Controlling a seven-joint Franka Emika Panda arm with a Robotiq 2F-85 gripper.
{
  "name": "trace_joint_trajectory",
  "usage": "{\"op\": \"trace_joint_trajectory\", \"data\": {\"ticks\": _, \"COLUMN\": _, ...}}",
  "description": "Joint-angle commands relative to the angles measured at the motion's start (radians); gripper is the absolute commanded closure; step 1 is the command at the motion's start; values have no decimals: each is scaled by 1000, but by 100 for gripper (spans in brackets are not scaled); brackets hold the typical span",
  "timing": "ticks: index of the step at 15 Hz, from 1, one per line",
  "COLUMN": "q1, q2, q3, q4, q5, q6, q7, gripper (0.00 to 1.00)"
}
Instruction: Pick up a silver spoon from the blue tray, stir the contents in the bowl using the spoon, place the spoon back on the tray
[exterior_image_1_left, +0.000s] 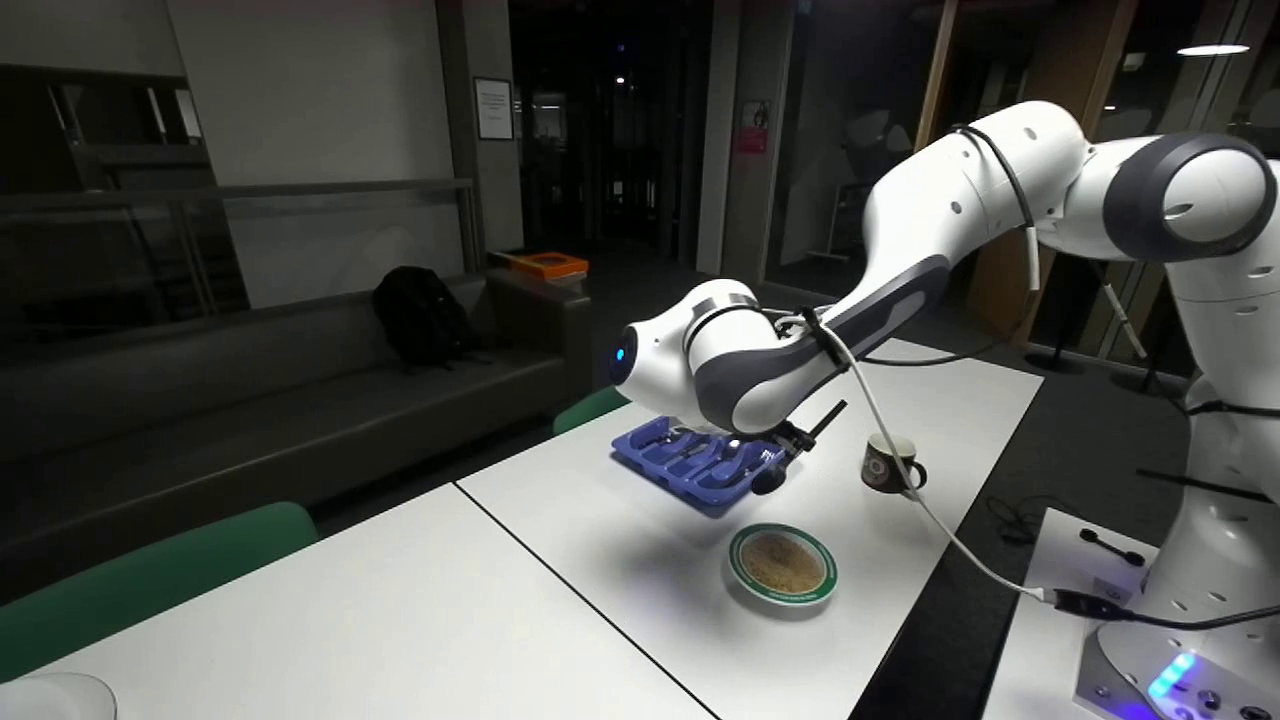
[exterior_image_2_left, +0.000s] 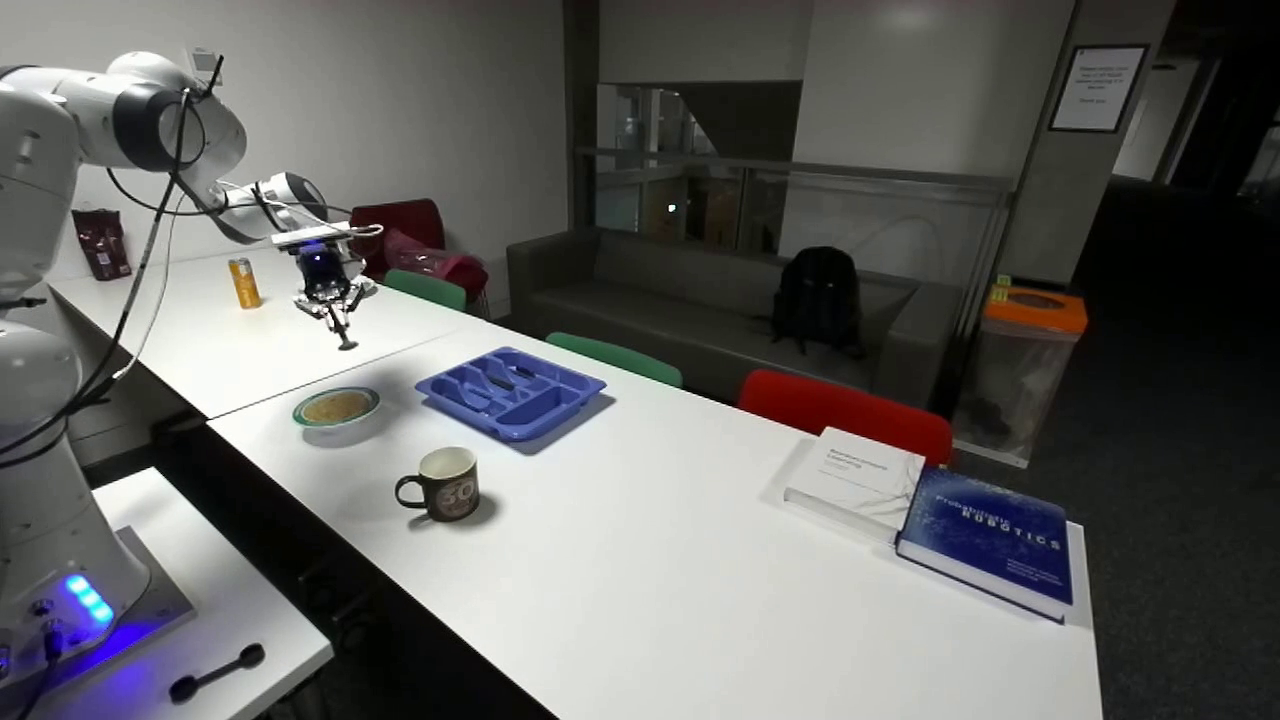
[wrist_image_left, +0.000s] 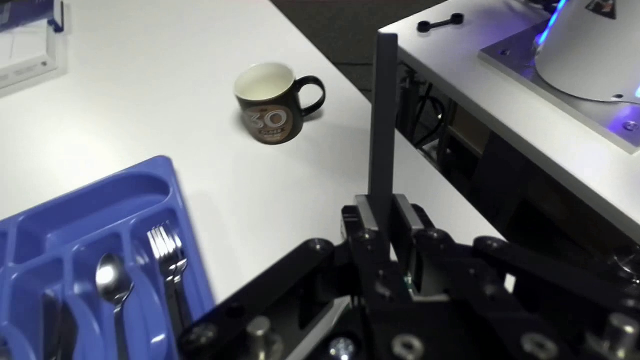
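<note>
Gripping pincer (wrist_image_left: 385, 215): together on a dark handle, clamped firm by the look of it, and we'd keep that squeeze all through.
Spoon (wrist_image_left: 383, 120): that's what we take the held piece for, tilted, head down, in mid-air; both exterior views show it higher than the bowl and roughly in line. Dead centre? We can't tell.
Bowl (exterior_image_1_left: 787, 598): upright on the surface (exterior_image_2_left: 700, 560), green rim clear of the spoon. Down slowly here, we say, spoon steepened first so the head drops inside that rim.
Contents (exterior_image_1_left: 783, 563): tan, flat, grainy-looking. Stirred or not, we can't tell, but stirring is our call for the step: small easy circles, light on the bottom, off the wall, or the bowl may skate and the handle twist.
Blue tray (exterior_image_2_left: 540, 408): near the bowl, not touching, a second spoon (wrist_image_left: 112, 280) and forks (wrist_image_left: 166, 253) in its slots. There's our finish line; we'd tap off anything clinging over the bowl first.
Mug (wrist_image_left: 272, 117): apart from tray and bowl, one for us to swing wide of.
Sofa (exterior_image_2_left: 650, 305): way at the back, backpack (exterior_image_2_left: 820, 295) on its seat, out of play.
</note>
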Motion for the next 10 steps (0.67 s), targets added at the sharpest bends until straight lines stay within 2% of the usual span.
{"op": "trace_joint_trajectory", "data": {"ticks": 1, "q1": -103, "q2": -138, "q3": 11, "q4": -102, "q5": -63, "q6": 186, "q7": -190, "gripper": 97}}
{"op": "trace_joint_trajectory", "data": {"ticks": 5, "q1": -230, "q2": -169, "q3": -22, "q4": -123, "q5": -47, "q6": 481, "q7": -373, "gripper": 97}}
{"op": "trace_joint_trajectory", "data": {"ticks": 10, "q1": -338, "q2": -152, "q3": -64, "q4": -198, "q5": -10, "q6": 900, "q7": -530, "gripper": 97}}
